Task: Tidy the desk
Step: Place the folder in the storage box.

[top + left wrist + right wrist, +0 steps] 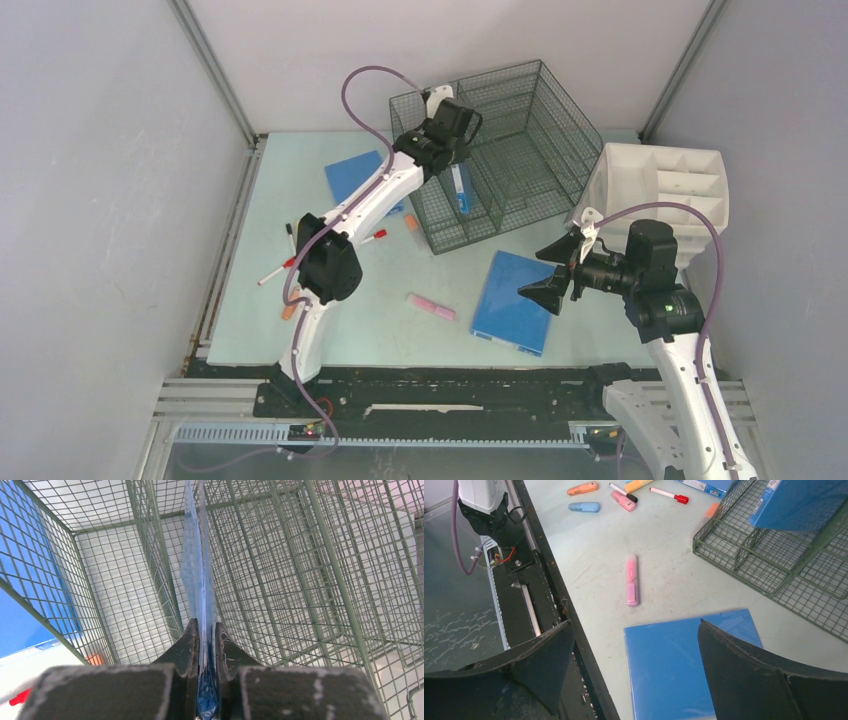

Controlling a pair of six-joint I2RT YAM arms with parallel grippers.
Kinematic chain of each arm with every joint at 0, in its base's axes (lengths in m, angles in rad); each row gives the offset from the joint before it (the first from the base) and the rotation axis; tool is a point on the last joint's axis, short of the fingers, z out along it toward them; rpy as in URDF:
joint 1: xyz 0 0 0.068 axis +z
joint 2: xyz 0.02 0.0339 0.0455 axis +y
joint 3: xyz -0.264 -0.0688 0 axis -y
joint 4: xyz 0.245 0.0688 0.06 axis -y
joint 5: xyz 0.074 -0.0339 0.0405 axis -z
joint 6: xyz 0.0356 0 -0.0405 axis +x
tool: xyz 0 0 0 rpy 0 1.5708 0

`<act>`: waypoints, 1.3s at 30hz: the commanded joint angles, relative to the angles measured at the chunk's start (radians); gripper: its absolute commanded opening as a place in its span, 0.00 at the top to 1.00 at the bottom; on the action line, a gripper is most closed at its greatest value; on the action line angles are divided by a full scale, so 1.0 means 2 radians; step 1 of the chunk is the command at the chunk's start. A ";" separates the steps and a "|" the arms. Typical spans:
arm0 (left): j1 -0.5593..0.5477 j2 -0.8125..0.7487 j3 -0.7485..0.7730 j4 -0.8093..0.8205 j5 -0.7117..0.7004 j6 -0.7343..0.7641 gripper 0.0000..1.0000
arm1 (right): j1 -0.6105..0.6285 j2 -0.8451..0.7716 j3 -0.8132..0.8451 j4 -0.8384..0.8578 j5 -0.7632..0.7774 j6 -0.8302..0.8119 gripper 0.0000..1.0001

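The pale mint-green desk (380, 330) holds scattered stationery. My left gripper (456, 165) reaches into the green wire basket (540, 150) and is shut on the top edge of a thin blue notebook (461, 195), held upright in a compartment. In the left wrist view the fingers (187, 645) pinch that notebook (199, 580) between the wire walls (310, 580). My right gripper (558, 277) is open and empty, hovering above a second blue notebook (512, 300) lying flat. In the right wrist view the gripper (635, 625) spans this notebook (684, 670).
A third blue notebook (352, 175) lies under the left arm. A pink highlighter (431, 306) (632, 580), red marker (373, 237), orange highlighter (290, 310) and other pens (275, 272) lie loose. A white organiser (665, 185) stands at the right. A black rail (549, 595) borders the near edge.
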 commanded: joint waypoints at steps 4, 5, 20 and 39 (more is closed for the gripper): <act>-0.022 -0.103 -0.093 0.089 -0.093 0.035 1.00 | 0.004 -0.007 0.023 -0.002 0.005 -0.009 0.00; -0.031 -0.120 -0.117 0.118 -0.115 0.046 1.00 | 0.004 -0.008 0.023 -0.001 0.005 -0.009 0.00; -0.097 -0.128 -0.295 0.540 -0.283 0.226 1.00 | 0.004 -0.013 0.023 -0.001 0.009 -0.010 0.00; -0.103 0.001 -0.303 0.793 -0.325 0.352 1.00 | 0.004 -0.011 0.023 -0.003 0.004 -0.011 0.00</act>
